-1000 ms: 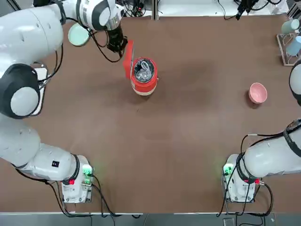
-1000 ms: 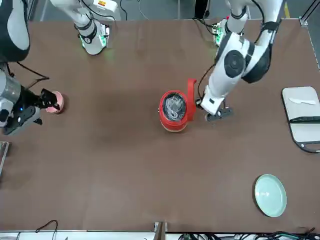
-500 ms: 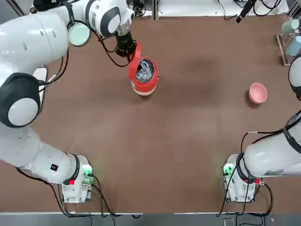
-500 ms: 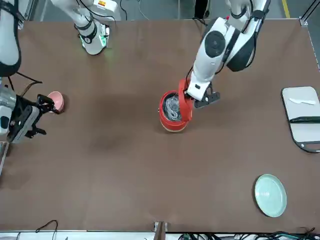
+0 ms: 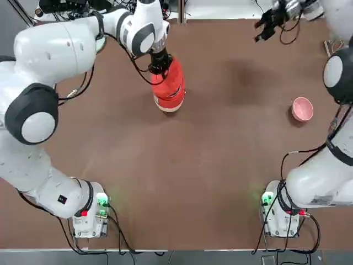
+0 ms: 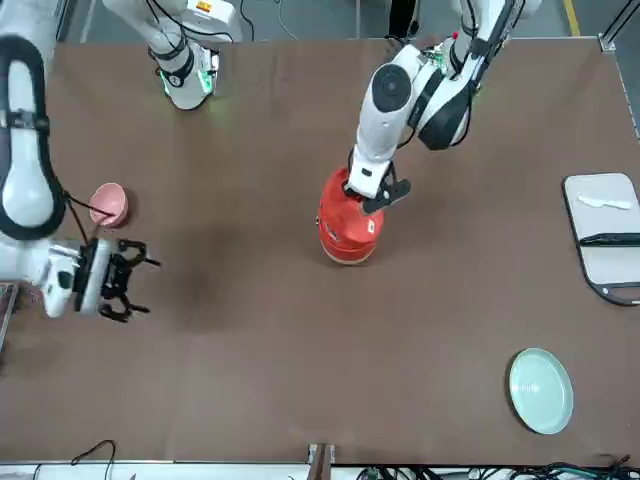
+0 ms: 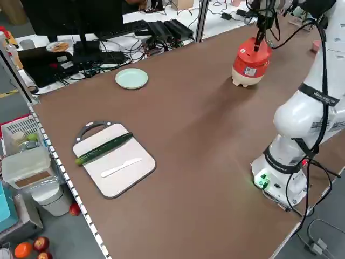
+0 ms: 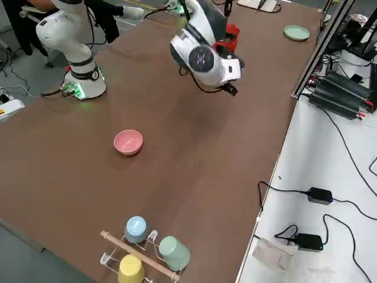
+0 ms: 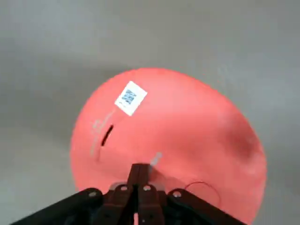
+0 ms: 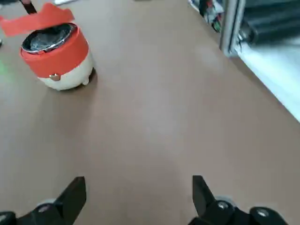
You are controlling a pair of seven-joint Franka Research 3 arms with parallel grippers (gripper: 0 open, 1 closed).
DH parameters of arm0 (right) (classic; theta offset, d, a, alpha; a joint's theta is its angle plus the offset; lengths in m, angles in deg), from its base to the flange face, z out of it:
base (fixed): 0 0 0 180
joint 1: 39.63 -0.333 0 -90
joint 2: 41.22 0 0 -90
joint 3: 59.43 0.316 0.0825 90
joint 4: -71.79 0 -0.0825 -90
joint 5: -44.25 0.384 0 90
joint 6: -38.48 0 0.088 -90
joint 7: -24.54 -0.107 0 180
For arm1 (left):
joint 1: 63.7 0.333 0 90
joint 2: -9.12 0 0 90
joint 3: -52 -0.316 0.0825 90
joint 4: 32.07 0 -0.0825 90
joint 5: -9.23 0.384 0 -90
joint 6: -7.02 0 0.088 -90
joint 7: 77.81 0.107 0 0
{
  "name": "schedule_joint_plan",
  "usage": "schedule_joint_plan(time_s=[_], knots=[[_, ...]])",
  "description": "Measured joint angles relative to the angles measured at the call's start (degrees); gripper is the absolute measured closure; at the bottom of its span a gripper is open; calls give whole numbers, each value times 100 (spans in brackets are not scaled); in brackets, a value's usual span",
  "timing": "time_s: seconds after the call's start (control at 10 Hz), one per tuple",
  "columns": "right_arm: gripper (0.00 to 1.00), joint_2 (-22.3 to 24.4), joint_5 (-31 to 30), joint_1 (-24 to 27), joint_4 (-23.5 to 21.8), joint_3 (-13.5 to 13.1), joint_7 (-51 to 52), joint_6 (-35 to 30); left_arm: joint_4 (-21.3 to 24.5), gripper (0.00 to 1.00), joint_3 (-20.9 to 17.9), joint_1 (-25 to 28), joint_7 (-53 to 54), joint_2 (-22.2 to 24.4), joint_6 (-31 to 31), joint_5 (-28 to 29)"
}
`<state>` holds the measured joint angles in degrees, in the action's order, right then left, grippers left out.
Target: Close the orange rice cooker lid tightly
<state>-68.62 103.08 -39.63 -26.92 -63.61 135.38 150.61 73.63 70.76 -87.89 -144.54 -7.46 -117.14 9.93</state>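
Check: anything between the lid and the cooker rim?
Nothing visible. The lid hangs slightly ajar above the cooker, and only the metal pot shows in the gap. The left tool, shut, sits on the lid's top.

The rice cooker (image 5: 168, 88) stands on the counter (image 5: 209, 165) toward its far side, left of centre as the robot faces it. The lid (image 9: 164, 140) is lowered over it, and the left pincer (image 6: 372, 190) sits on the lid's top. The bowl (image 5: 302, 109) lies well off to the robot's right. The right pincer (image 6: 118, 281) hangs beyond the bowl. A plate (image 6: 541, 390) sits at the far left corner, and a cutting board (image 7: 114, 159) lies along the left edge.
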Motion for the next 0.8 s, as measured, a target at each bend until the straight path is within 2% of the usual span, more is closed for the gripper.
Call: schedule_joint_plan(time_s=[0.1, 0.2, 0.4, 0.5, 0.6, 0.8], knots=[[0, -284, 922, -160, -214, 61, 916, 98, -69, 99, 0, -1, -117, -152, -139, 105], [0, -530, 1572, -244, -367, 232, 1533, 158, -96, 99, 2, -6, -269, -291, -264, 280], [0, -680, 2302, -236, -468, 708, 1913, 204, -158, 99, 18, -76, -569, -387, -306, 595], [0, -680, 2850, -249, -583, 875, 2234, 202, -159, 99, 18, -101, -641, -390, -298, 675], [0, -687, 3327, -276, -777, 994, 2653, 201, -163, 99, 18, -104, -650, -390, -295, 690], [0, -710, 3744, -300, -1170, 1127, 3080, 174, -296, 96, 7, -72, -649, -397, -160, 690]])
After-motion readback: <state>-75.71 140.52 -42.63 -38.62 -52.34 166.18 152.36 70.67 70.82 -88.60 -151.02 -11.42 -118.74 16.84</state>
